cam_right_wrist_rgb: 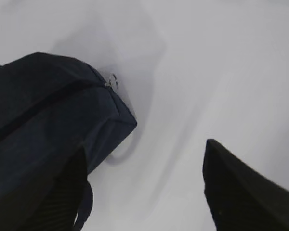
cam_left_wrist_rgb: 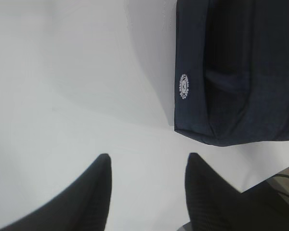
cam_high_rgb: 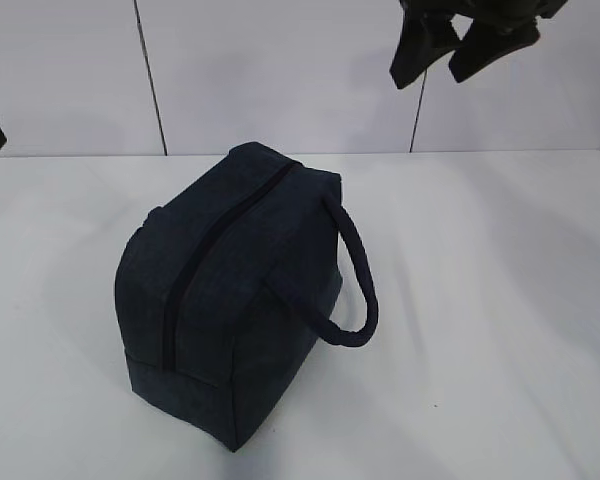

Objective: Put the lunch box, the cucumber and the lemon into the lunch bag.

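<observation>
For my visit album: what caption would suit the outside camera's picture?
Zipped navy lunch bag standing on a white table, right gripper hanging open above it.

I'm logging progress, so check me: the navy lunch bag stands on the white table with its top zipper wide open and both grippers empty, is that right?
Not quite. The lunch bag has its zipper closed along the top, as the exterior view shows. The rest holds: it stands on the white table, and the left gripper and right gripper are open and empty.
</observation>
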Controlling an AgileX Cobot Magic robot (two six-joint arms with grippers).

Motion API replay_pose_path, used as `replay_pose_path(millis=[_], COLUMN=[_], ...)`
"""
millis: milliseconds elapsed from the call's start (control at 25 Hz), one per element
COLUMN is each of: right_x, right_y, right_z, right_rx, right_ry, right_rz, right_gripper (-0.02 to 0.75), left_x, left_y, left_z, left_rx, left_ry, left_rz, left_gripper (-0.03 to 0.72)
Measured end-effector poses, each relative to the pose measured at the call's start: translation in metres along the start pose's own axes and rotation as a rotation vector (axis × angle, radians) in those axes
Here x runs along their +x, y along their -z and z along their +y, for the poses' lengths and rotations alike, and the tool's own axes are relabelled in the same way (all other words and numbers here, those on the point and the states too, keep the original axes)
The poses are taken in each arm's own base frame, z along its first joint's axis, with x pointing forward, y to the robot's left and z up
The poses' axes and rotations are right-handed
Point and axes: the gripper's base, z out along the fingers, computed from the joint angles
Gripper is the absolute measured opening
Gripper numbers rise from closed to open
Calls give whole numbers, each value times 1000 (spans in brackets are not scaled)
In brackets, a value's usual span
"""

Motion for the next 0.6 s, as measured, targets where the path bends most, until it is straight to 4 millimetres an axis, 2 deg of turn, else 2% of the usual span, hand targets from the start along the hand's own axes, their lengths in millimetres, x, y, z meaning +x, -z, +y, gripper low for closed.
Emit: replay_pose_path(millis=[240, 440, 600], right_x=[39, 76, 112], right_y=[38, 79, 106], right_z=[9, 21, 29], right_rx=[33, 58, 84], right_ry=[8, 22, 30], right_rz=[15, -19, -43], right_gripper=[565, 557, 557], left_x=[15, 30, 52], left_y=[39, 67, 78], left_z=[-8, -15, -20], left_rx=[-12, -21, -23], left_ry=[-19, -27, -18], left_rz=[-107, -188, -213], left_gripper=[361, 360, 359])
